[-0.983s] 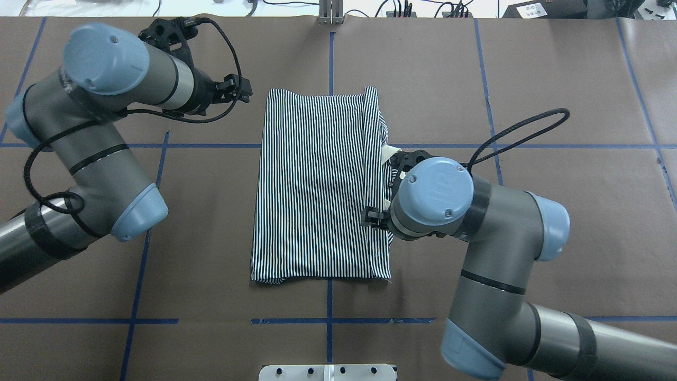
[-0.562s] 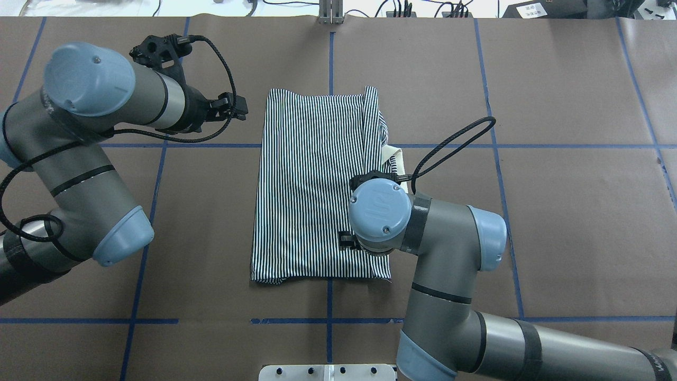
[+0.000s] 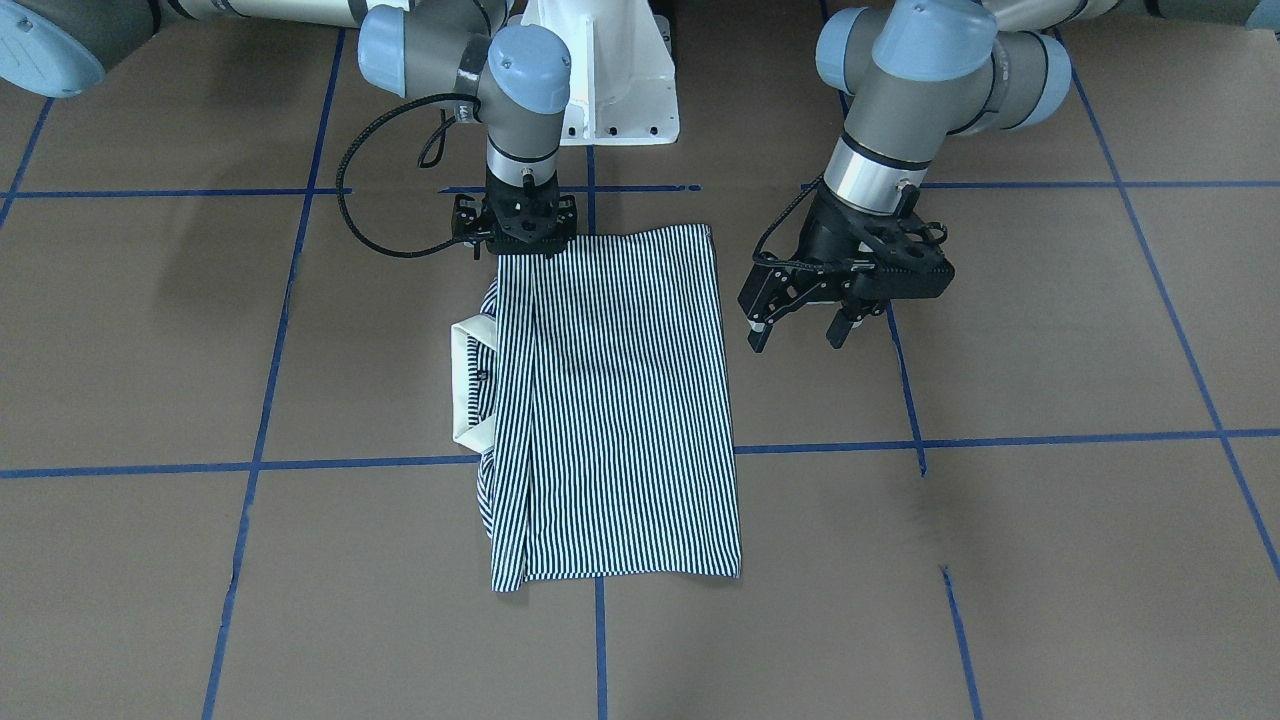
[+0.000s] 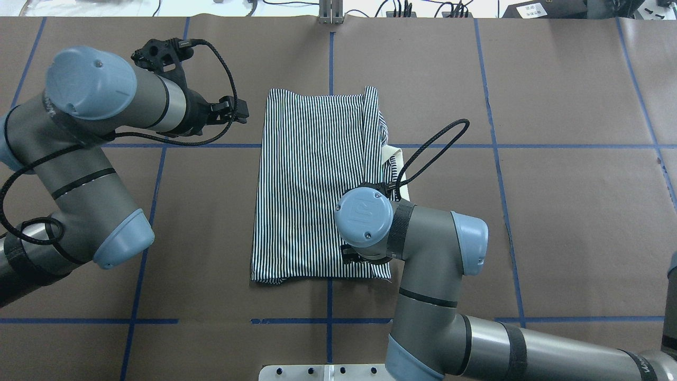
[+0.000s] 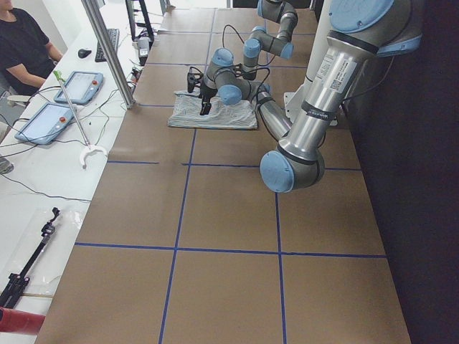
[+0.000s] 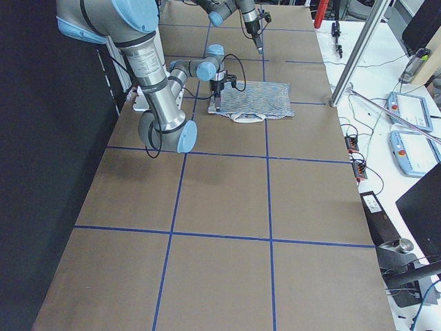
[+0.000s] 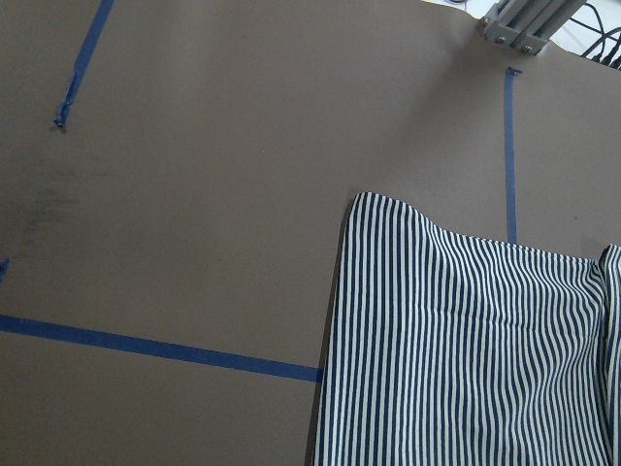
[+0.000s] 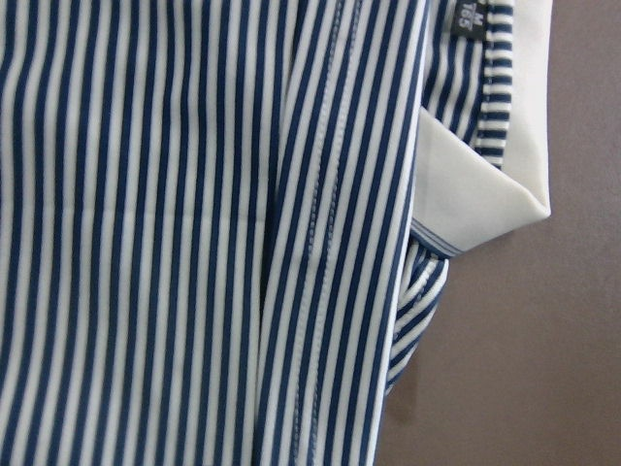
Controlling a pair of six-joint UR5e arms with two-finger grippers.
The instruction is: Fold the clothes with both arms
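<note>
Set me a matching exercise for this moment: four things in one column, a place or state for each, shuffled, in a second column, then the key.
1. navy-and-white striped polo shirt
2. cream collar
3. black two-finger left gripper
4. black two-finger right gripper

A. open, beside the shirt, over bare table
B. pointing down at the shirt's edge nearest the white pedestal block
C. folded flat on the brown table
D. pokes out of the shirt's side towards the right arm

Pairs: 1-C, 2-D, 3-A, 4-B.

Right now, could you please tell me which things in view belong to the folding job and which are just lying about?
Job: striped polo shirt; left gripper, open beside it; right gripper, over its robot-side edge.
Lying about: teach pendants; keyboard; reacher stick, all on the side bench.
</note>
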